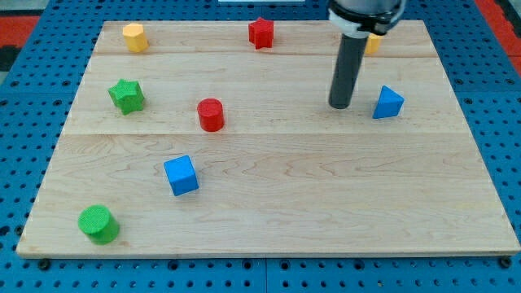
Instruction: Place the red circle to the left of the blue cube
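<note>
Red plastic circle block (210, 114) is sitting mid-tabletop, well to view's left of my tip (339, 106), above the blue plastic cube (181, 175). End effector's a bare rod, gripping nothing, touching no block.

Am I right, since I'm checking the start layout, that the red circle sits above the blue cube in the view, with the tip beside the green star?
Not quite. In the camera view my tip stands beside the blue triangular block, not the green star. The red circle does sit above the blue cube.
</note>
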